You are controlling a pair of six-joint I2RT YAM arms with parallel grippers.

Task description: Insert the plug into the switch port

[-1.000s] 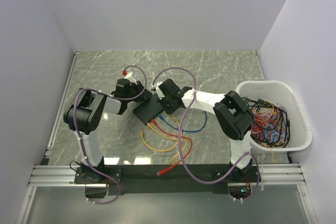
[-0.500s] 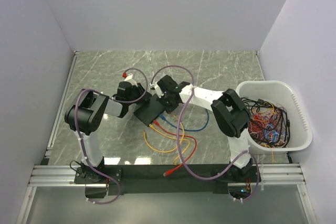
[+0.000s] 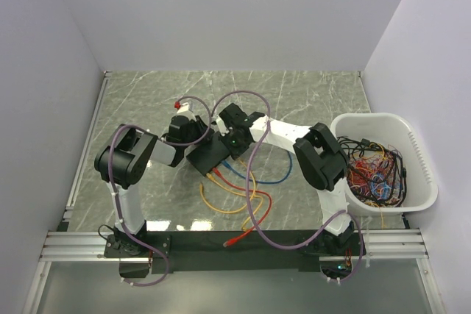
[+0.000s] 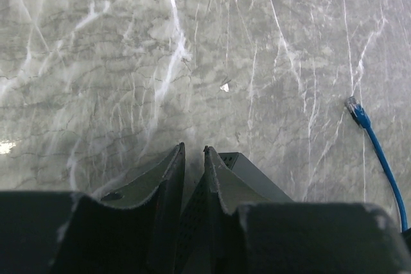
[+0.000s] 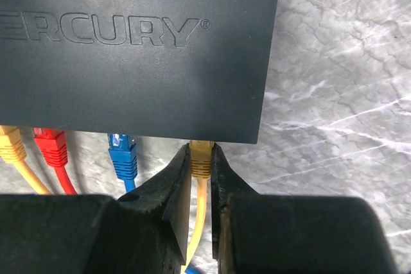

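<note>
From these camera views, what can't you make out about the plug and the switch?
- Right wrist view: how far the yellow plug, in the right pincer, is pushed in; the top face of the switch covers it.
- Right wrist view: the start of the logo, cut off at the left edge.
- Left wrist view: most of the switch, hidden behind the left pincer.
- Top view: both grips, covered by the arms.
</note>
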